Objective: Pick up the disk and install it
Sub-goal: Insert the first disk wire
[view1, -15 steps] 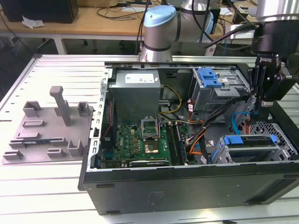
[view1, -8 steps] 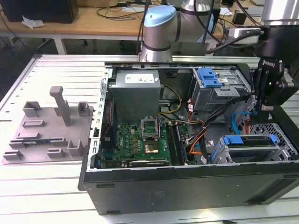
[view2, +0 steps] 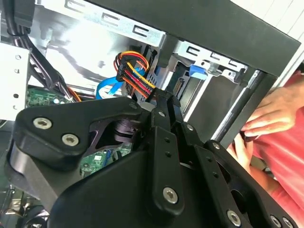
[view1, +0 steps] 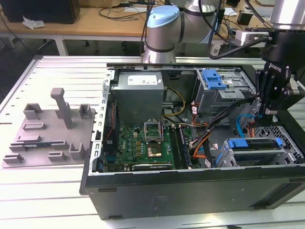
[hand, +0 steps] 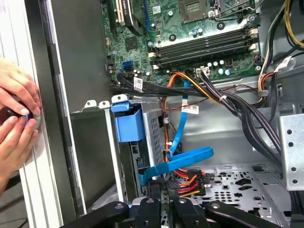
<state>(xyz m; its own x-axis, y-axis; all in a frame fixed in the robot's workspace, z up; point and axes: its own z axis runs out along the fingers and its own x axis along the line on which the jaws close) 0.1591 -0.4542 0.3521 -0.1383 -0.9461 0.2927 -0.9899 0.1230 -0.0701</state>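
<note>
In the exterior view a grey tray (view1: 47, 129) lies at nine o'clock, beside the open computer case (view1: 190, 191). At four o'clock the disk (view1: 251, 143) sits in the drive cage (view1: 291, 153), blue frame showing. The gripper (view1: 268, 112) hangs at three o'clock, fingers drawn together, holding a cable connector

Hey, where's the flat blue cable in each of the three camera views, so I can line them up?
Exterior view: the flat blue cable curves inside the computer case, toward the exterior view's right.
Second wrist view: the cable loops beside the red-and-yellow wires.
First wrist view: the cable folds near the same wires.
Shared landmark: the green motherboard.
</note>
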